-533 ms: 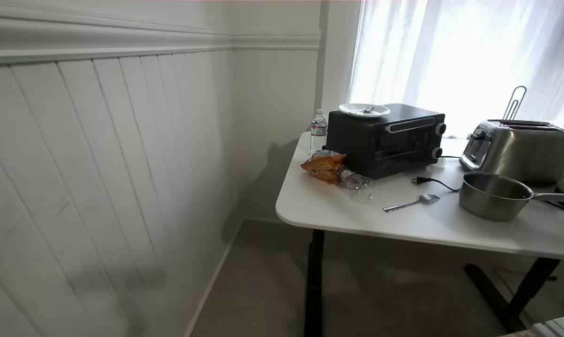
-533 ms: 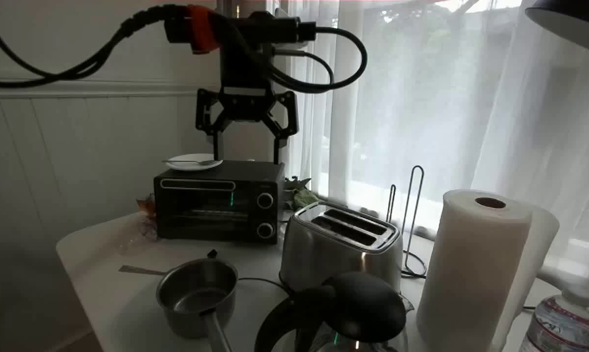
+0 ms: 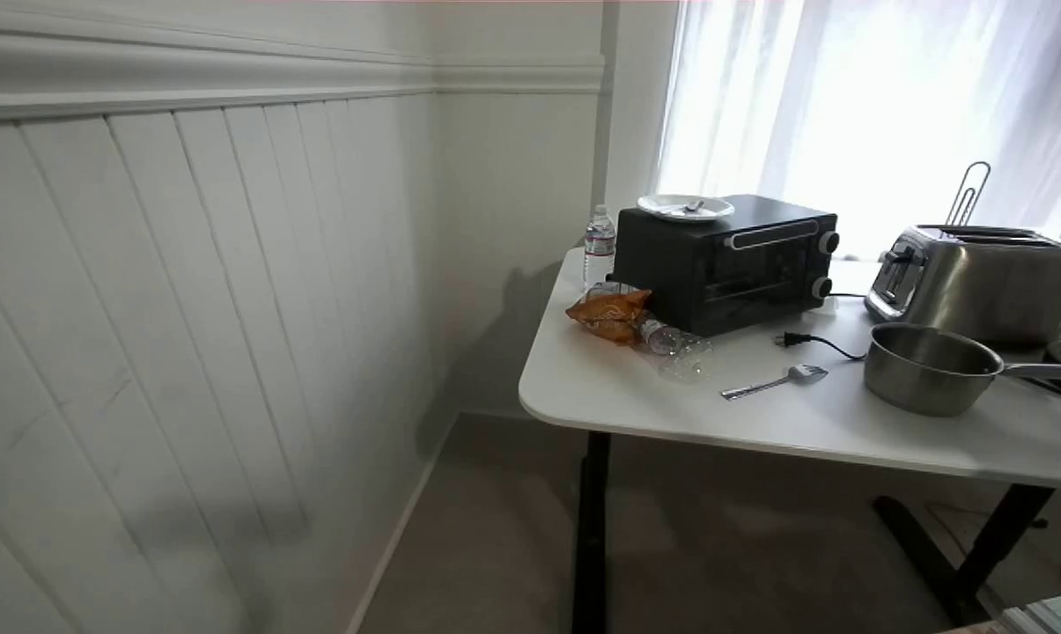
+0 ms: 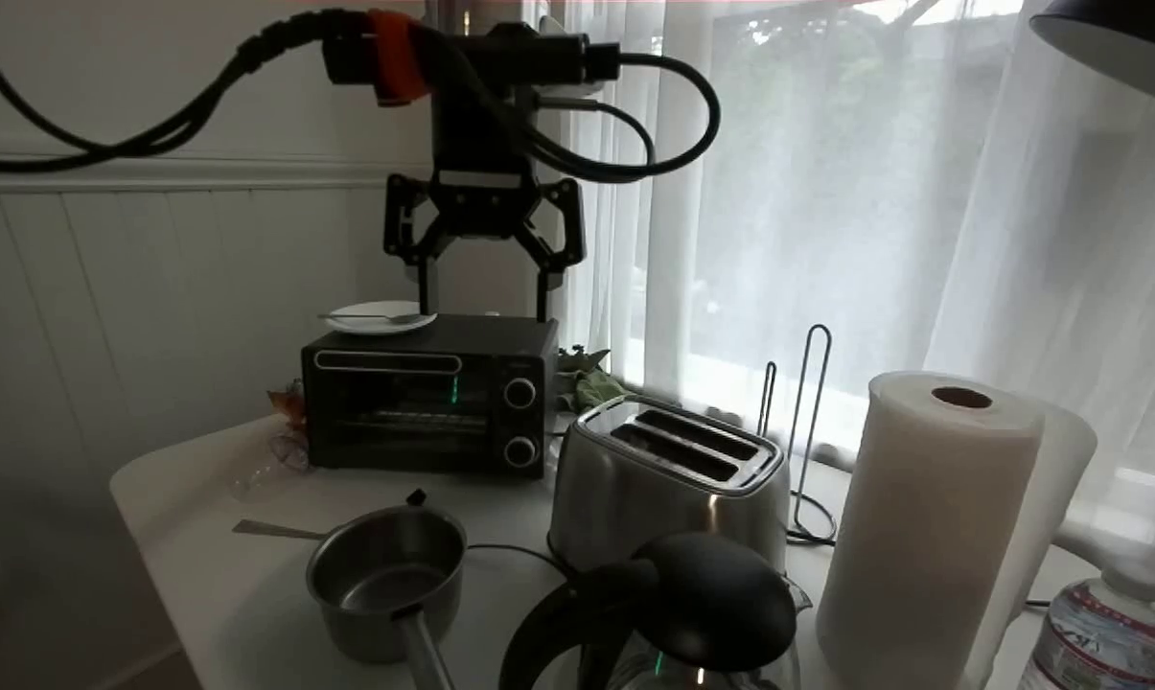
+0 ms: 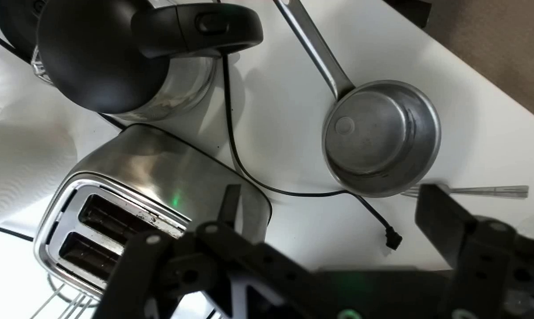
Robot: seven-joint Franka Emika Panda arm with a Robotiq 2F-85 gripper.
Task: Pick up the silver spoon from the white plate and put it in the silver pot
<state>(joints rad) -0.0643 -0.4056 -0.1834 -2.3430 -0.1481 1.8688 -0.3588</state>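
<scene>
The silver spoon [image 4: 376,316] lies across the white plate [image 4: 376,330], which sits on top of the black oven [image 4: 424,412]. The spoon [image 3: 693,207] and plate [image 3: 717,211] show there in an exterior view too. The silver pot [image 4: 385,575] stands on the table in front of the oven, and also shows in an exterior view [image 3: 931,374] and in the wrist view [image 5: 377,133]; its inside looks empty. My gripper [image 4: 483,314] is open and points down, its fingertips high above the table. In the wrist view the gripper [image 5: 331,195] holds nothing.
A fork [image 3: 781,380] lies on the table beside the pot. A silver toaster [image 4: 673,479], a glass kettle with black lid [image 4: 711,604] and a paper towel roll [image 4: 932,517] stand nearby. An orange bag [image 3: 609,315], bottles [image 3: 599,246] and a black plug [image 5: 393,238] are around the oven.
</scene>
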